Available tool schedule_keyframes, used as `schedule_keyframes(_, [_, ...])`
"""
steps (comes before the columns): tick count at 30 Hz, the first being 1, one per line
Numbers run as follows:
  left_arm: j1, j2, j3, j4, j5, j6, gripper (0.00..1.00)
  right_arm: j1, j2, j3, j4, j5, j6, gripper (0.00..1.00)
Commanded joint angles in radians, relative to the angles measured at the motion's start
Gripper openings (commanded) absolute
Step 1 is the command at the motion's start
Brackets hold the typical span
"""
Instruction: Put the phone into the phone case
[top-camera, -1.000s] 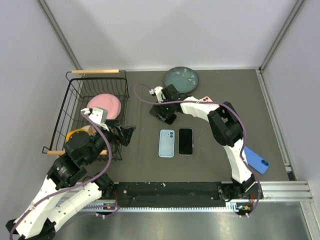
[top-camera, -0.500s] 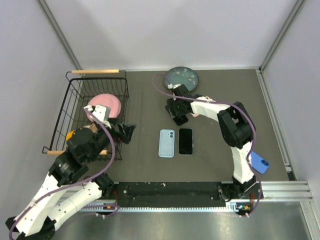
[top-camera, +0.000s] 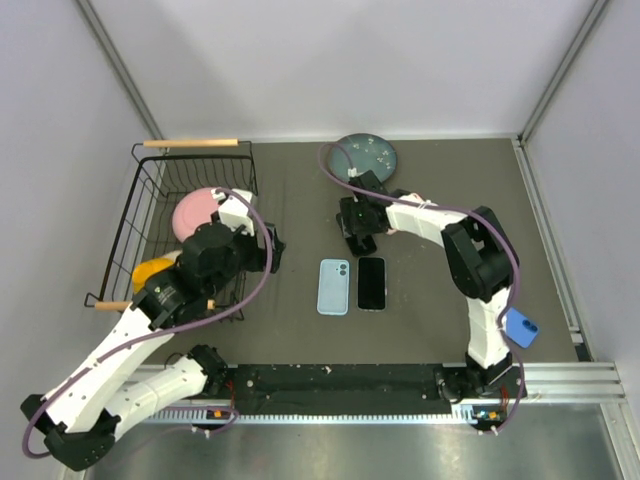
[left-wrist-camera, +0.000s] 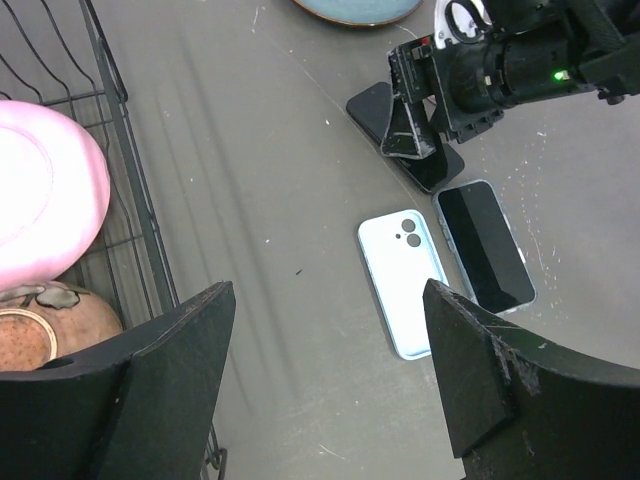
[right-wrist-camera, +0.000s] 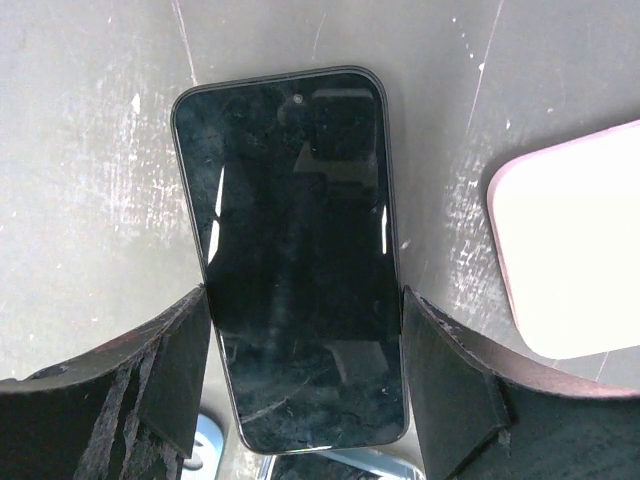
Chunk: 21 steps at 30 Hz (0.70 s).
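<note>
My right gripper (top-camera: 357, 236) (right-wrist-camera: 303, 291) is shut on a black phone (right-wrist-camera: 290, 200), screen up, one finger against each long edge. In the left wrist view that phone (left-wrist-camera: 372, 105) hangs tilted just above the table. Nearer the arms lie a light blue phone case (top-camera: 333, 286) (left-wrist-camera: 402, 280), back up with two camera rings, and beside it a second black screen (top-camera: 371, 283) in a pale rim. My left gripper (top-camera: 272, 248) (left-wrist-camera: 328, 290) is open and holds nothing, hovering left of the case next to the basket.
A wire basket (top-camera: 150, 200) on the left holds a pink plate (top-camera: 195, 212) and a yellow bowl (top-camera: 150, 270). A blue-green plate (top-camera: 365, 155) sits at the back. A dark blue case (top-camera: 520, 326) lies by the right arm's base. A pale pink slab (right-wrist-camera: 570, 260) lies beside the held phone.
The right gripper has carried the black phone to the right and nearer the flat phones. The left arm has swung in toward the middle, its jaws slightly narrower.
</note>
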Motion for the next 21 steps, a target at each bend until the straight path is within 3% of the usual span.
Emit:
schedule_keyframes(1, [0.001,0.013,0.036,0.033,-0.043,-0.046,0.81,-0.007,-0.108,0.000,-0.008,-0.030,0.062,0.38])
schedule_keyframes(13, [0.010,0.076,0.087,-0.007,-0.016,-0.057,0.80,0.001,-0.285,-0.169,0.082,-0.084,0.263,0.33])
schedule_keyframes(21, [0.013,0.071,0.090,-0.027,-0.005,-0.059,0.81,0.131,-0.414,-0.321,0.159,-0.041,0.476,0.33])
